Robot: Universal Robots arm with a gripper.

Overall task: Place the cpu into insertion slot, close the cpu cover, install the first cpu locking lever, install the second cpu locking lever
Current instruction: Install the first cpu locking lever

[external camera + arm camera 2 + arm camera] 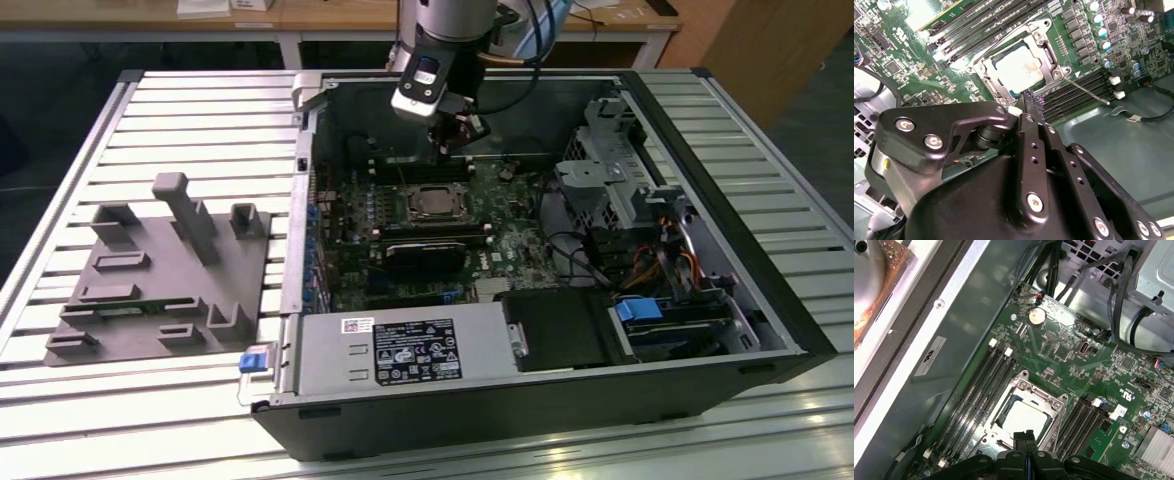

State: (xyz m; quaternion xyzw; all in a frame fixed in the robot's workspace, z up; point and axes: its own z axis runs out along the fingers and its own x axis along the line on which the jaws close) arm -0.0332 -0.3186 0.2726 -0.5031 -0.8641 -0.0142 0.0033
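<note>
The cpu [1016,67] lies flat in the insertion slot [404,203] on the green motherboard, its silvery top showing through the window of the cpu cover [1046,47]. The cover lies down over it, as the first wrist view also shows with the cpu [1026,415] framed by the cover [1055,405]. A thin metal locking lever [1086,90] sticks out from one socket corner over the memory slots. My gripper [1029,100] hangs just above the socket's edge, fingers shut with nothing between them. In the exterior view the gripper [454,140] is over the far side of the board.
The open computer case [314,200] lies on a slatted table. A black fan shroud [427,255] sits beside the socket, a power supply [400,350] at the near wall, and a drive cage [614,170] with cables at the exterior view's right. A grey fixture block [160,270] stands outside the case.
</note>
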